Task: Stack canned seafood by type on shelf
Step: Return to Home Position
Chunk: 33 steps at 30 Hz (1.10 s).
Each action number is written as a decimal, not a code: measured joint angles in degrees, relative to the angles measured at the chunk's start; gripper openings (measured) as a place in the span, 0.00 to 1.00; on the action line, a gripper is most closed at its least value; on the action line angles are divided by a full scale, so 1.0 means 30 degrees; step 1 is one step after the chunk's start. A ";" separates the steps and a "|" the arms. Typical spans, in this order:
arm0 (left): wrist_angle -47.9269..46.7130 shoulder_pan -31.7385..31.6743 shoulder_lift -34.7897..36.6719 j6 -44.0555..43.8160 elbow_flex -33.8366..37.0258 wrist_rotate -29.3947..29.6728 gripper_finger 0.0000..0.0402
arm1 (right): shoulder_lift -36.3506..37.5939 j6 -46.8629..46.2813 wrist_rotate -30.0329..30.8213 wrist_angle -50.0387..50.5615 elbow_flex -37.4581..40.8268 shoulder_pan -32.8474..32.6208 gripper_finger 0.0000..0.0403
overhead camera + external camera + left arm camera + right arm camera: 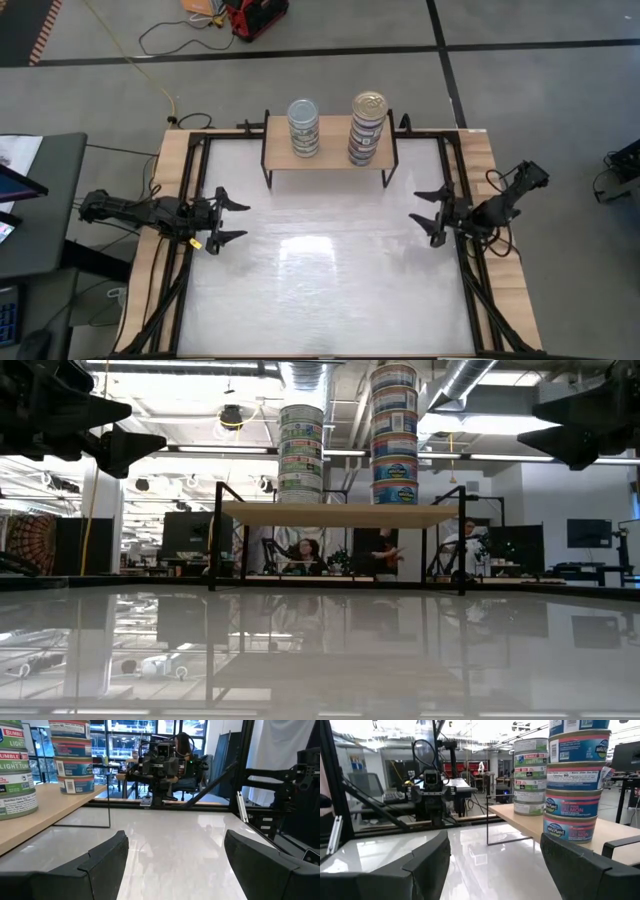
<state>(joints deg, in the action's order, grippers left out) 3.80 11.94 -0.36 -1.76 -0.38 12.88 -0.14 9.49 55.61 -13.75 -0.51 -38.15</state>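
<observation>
While my left claw (228, 221) and right claw (428, 213) hang spread and empty, the green-label tin stack (303, 128) and taller blue-pink stack (367, 128) on the shelf (330, 147) could topple if an arm jolts it.

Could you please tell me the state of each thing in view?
Shelf: standing, holding both stacks.
Green-label stack: upright on the shelf.
Blue-pink stack: upright on the shelf, taller.
Left gripper: jaws open, empty, above the table's left side.
Right gripper: jaws open, empty, above its right side.
</observation>
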 joint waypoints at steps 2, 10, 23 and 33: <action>-0.0002 0.0000 0.0000 0.0003 0.0000 -0.0002 0.79 | 0.0000 0.0004 0.0000 0.0216 0.0000 0.0000 0.82; -0.0002 0.0000 0.0000 0.0003 0.0000 -0.0007 0.79 | 0.0000 0.0004 0.0000 0.0581 0.0000 0.0000 0.82; -0.0002 0.0000 0.0000 0.0007 0.0000 -0.0015 0.79 | 0.0000 0.0001 0.0000 0.0581 0.0007 0.0000 0.82; -0.0002 0.0000 0.0000 0.0007 0.0000 -0.0015 0.79 | 0.0000 0.0004 0.0000 0.0581 0.0015 0.0000 0.82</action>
<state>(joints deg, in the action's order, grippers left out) 3.79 11.95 -0.36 -1.74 -0.38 12.84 -0.14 9.50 55.61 -12.01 -0.47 -38.15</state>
